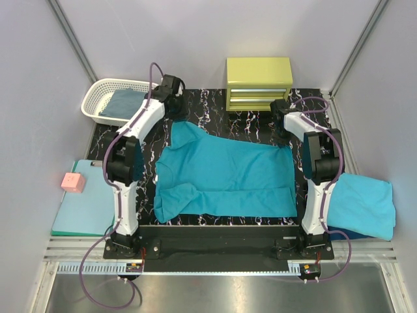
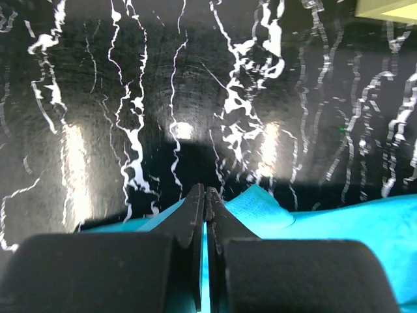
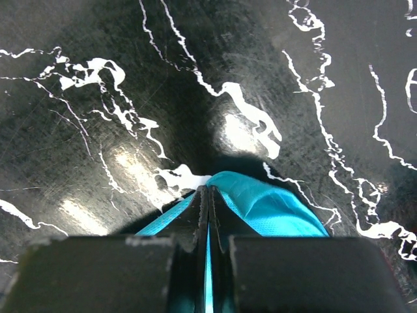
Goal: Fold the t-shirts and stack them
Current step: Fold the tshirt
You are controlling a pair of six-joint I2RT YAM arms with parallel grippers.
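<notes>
A teal t-shirt (image 1: pixel 225 179) lies spread on the black marbled mat (image 1: pixel 215 107). At the shirt's far left corner my left gripper (image 1: pixel 174 121) is shut on the cloth. The left wrist view shows teal fabric (image 2: pixel 339 225) pinched between the closed fingers of that gripper (image 2: pixel 205 193). My right gripper (image 1: pixel 285 141) is shut on the far right corner. In the right wrist view, this gripper (image 3: pixel 207 191) has a fold of the shirt (image 3: pixel 267 205) rising beside its closed fingers. A lighter turquoise t-shirt (image 1: pixel 366 201) lies folded at the right, over a dark blue one (image 1: pixel 355 233).
A white basket (image 1: pixel 98 98) holding a dark cloth (image 1: pixel 125 102) stands at the back left. A yellow-green drawer chest (image 1: pixel 258 83) stands at the back centre; its corner (image 2: pixel 389 8) shows in the left wrist view. A mint-green clipboard (image 1: pixel 85 208) with a pink block (image 1: pixel 73 182) lies on the left.
</notes>
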